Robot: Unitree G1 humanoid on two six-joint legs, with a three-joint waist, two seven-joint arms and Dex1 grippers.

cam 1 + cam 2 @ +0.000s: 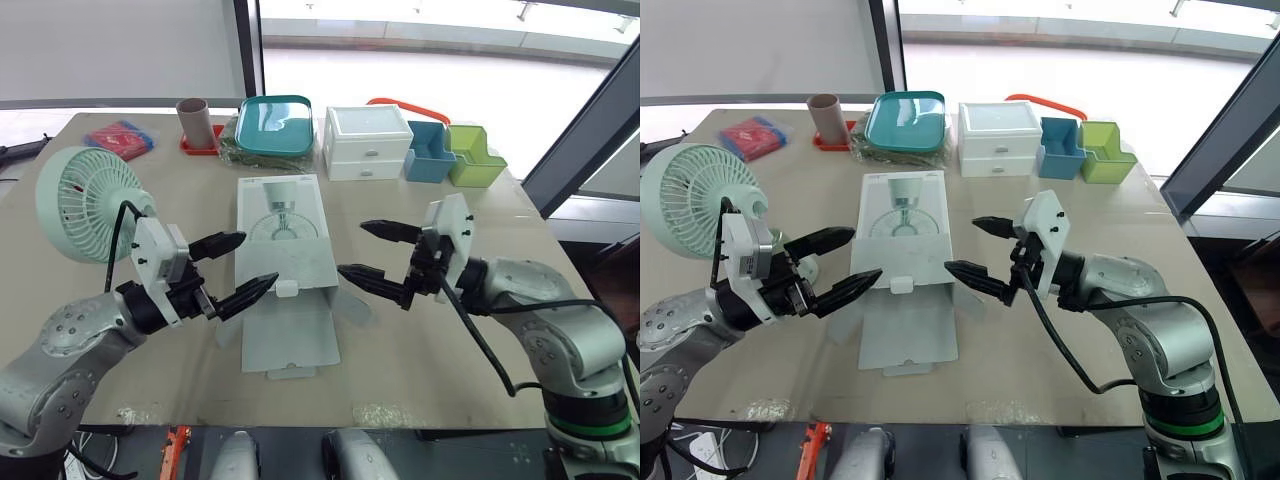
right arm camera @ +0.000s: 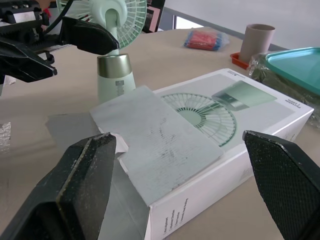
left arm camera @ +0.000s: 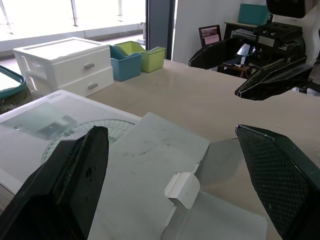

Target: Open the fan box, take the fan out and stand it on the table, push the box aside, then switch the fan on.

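Jaws wide left and right, both inward, seemingly beside the fan box (image 1: pixel 283 235)

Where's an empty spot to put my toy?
The table is bare on its right side, in front of the blue bin and green bin. There's a smaller gap between the fan and the fan box. The back edge is crowded: cup, teal tray, drawers.

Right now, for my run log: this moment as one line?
fan: out, upright on table, left of box | box: near flaps open, not pushed aside | left gripper: open, empty | right gripper: open, empty
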